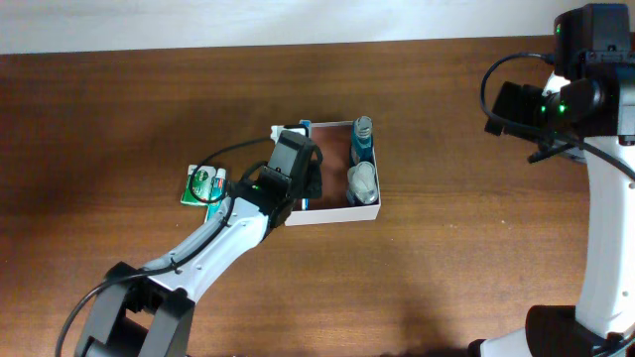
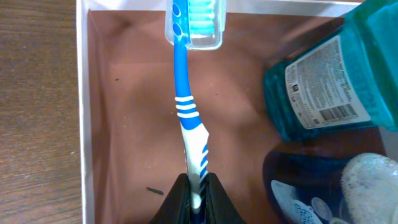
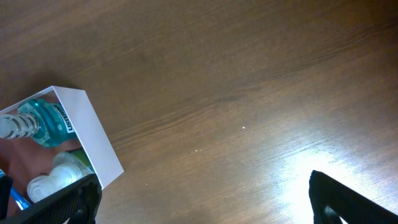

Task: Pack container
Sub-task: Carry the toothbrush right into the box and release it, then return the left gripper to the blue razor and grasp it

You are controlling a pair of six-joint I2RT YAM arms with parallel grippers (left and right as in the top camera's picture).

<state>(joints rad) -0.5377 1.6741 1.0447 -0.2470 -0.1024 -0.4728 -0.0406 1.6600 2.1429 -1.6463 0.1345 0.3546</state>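
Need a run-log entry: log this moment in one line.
left gripper shut on toothbrush | toothbrush above container interior | mouthwash bottle inside | right gripper open, empty

Toothbrush (image 2: 180,87) blue, white stripes; container (image 2: 81,124) white walls (pinkish-brown inside); bottle (image 2: 326,78) teal

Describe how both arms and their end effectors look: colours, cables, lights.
Both arms have white links and black joints. The left arm has a thin black cable looping beside its wrist. The left end effector has black, wedge-shaped fingers. The right arm carries arcing black cables and glowing green lights. The right end effector is black and boxy.
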